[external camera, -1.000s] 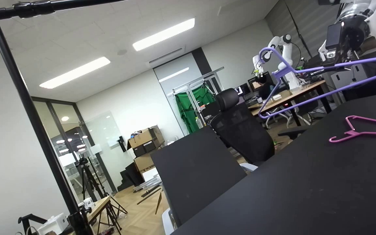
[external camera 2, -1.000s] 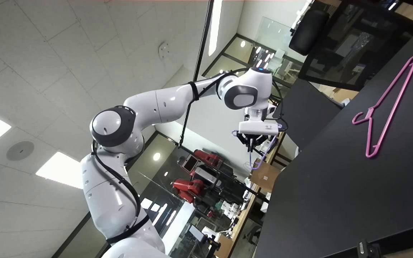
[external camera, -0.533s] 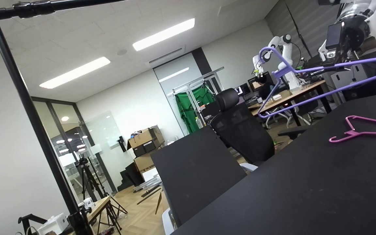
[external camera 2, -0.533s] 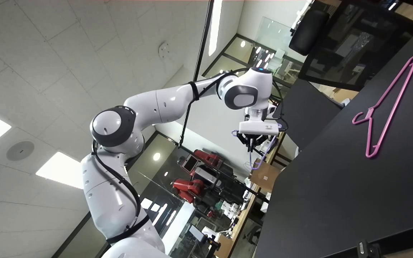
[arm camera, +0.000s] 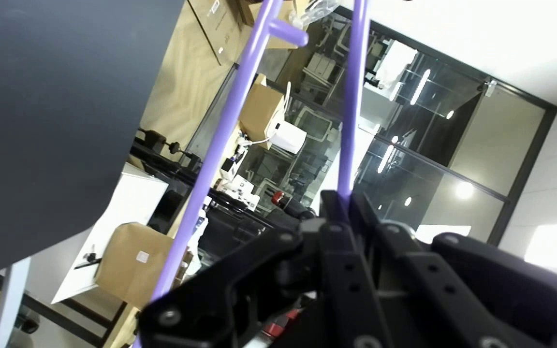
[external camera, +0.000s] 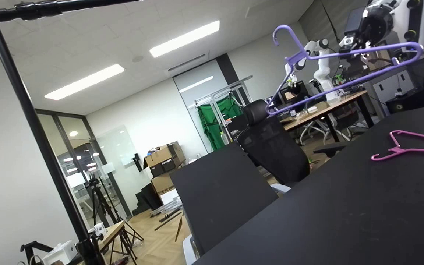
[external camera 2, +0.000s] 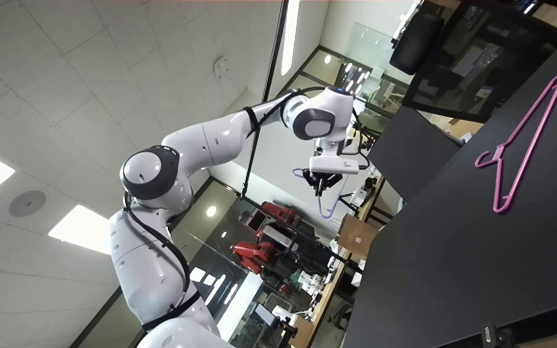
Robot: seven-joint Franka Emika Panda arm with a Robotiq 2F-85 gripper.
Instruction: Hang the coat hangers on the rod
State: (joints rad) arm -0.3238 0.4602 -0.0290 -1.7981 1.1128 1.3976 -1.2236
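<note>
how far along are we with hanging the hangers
Done: the purple hanger looks picked up, clear of the table. In hand: the tool is shut on one of its bars. Left: hook it on the rod, where no hanger shows, then hang the pink hanger, which lies on the table.

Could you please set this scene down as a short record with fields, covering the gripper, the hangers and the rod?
Gripper: closed on one bar of the purple hanger
Purple hanger: held in the air, off the black table
Pink hanger: lying on the table, not held
Rod: black, partly visible at the upper left of an exterior view
Task state: purple hanger not on the rod yet; pink hanger not picked up
Background: black office chair, cardboard boxes, another white robot arm
</note>
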